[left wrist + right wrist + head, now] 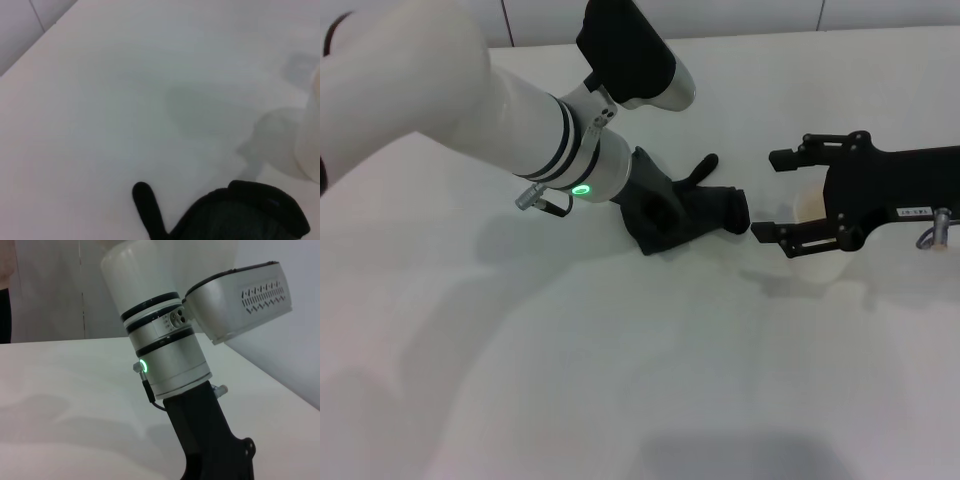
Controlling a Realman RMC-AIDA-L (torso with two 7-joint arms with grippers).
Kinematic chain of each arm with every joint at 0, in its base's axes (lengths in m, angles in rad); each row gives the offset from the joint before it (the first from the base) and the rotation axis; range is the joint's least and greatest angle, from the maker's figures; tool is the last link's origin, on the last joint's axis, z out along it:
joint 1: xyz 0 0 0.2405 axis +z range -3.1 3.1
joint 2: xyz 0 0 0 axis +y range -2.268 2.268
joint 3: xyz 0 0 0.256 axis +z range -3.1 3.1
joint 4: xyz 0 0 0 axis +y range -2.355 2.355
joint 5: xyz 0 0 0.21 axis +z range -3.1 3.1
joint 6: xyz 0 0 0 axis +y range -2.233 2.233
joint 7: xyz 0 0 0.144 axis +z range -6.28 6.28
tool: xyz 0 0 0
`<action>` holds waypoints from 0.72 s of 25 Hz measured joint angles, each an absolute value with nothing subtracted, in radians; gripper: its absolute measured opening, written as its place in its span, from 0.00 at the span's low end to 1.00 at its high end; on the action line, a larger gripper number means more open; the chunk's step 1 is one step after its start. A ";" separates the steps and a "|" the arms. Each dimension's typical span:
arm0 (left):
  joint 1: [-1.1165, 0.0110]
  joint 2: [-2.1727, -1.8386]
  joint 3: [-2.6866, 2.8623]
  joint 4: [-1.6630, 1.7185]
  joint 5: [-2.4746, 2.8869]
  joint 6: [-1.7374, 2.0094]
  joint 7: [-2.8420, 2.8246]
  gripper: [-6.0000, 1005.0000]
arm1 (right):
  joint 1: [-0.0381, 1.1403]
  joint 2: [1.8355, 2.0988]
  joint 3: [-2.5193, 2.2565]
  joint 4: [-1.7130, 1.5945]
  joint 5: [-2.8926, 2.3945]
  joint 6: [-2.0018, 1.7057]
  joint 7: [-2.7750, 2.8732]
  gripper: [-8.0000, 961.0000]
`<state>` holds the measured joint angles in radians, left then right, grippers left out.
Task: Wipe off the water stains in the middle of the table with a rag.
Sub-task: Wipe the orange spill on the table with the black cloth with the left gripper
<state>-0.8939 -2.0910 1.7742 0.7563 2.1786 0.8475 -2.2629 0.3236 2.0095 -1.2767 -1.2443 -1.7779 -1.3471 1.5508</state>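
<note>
Both grippers are low over the table [620, 380]: the left gripper [655, 205] holds the black rag [705, 210] just above mid-table, its jaws hidden, while the right gripper [782, 196], jaws spread wide, is above a whitish cup [812, 215] beside it.

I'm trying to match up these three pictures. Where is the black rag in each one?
Head view: the rag is just above mid-table, in the left gripper.
Left wrist view: along the bottom edge.
Right wrist view: not in it.
Shared landmark: the white table.
</note>
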 joint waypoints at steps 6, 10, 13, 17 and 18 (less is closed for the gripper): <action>-0.903 -2.091 1.819 0.768 2.172 0.857 -2.251 0.08 | 0.324 2.009 -1.278 -1.244 -1.778 -1.347 1.551 0.88; -0.896 -2.091 1.885 0.803 2.151 0.864 -2.228 0.08 | 0.323 2.010 -1.278 -1.244 -1.778 -1.347 1.551 0.88; -0.893 -2.091 1.894 0.816 2.149 0.881 -2.207 0.08 | 0.320 2.010 -1.275 -1.244 -1.778 -1.350 1.551 0.88; -0.885 -2.091 1.898 0.838 2.148 0.906 -2.193 0.08 | 0.319 2.010 -1.274 -1.244 -1.778 -1.351 1.551 0.88; -0.881 -2.091 1.904 0.848 2.148 0.911 -2.189 0.08 | 0.319 2.010 -1.274 -1.244 -1.778 -1.351 1.551 0.88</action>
